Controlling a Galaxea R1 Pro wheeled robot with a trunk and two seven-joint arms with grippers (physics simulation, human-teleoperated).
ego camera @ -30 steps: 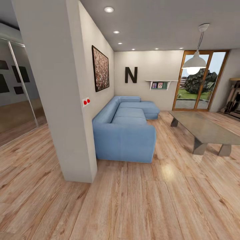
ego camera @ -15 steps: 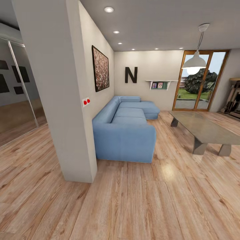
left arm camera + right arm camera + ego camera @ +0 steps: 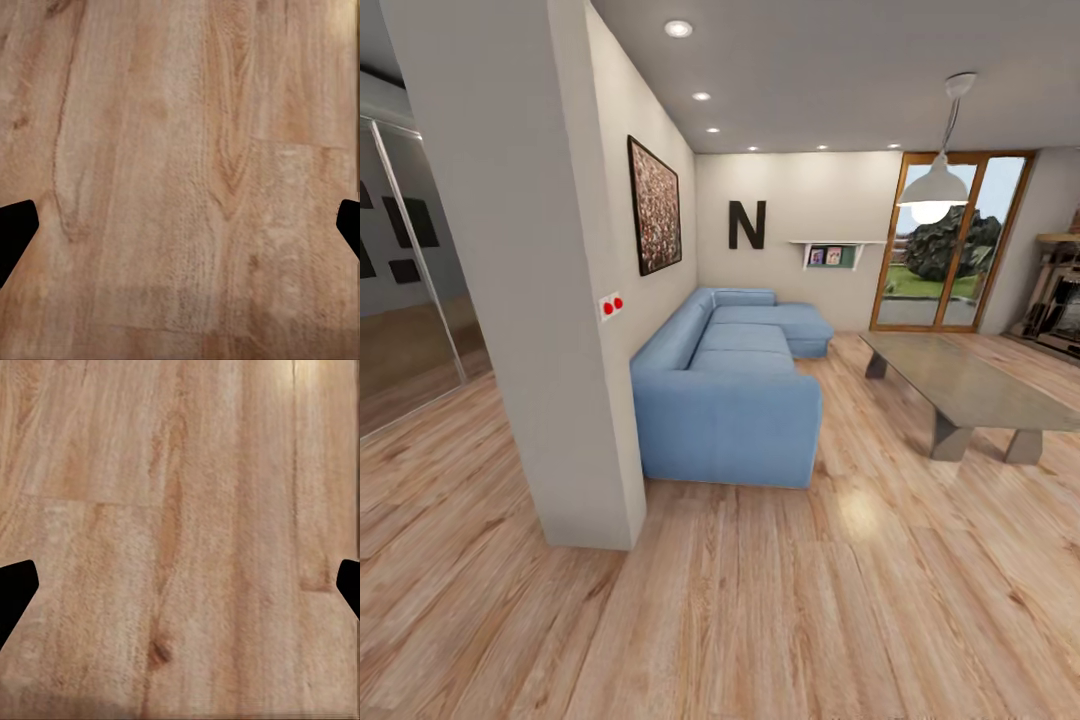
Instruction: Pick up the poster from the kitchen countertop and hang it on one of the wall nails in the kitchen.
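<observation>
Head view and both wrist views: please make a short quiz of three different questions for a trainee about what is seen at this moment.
1. True or false: the blue sofa stands against the wall that carries the brownish speckled picture.
2. Which stands on the sofa's right in the head view? A) a sink B) the low grey coffee table C) a bed
3. Fill in: the left pincer and the right pincer both point down at the wooden ____, with fingers wide apart and nothing between them.

Key: 1 true; 2 B; 3 floor.
</observation>
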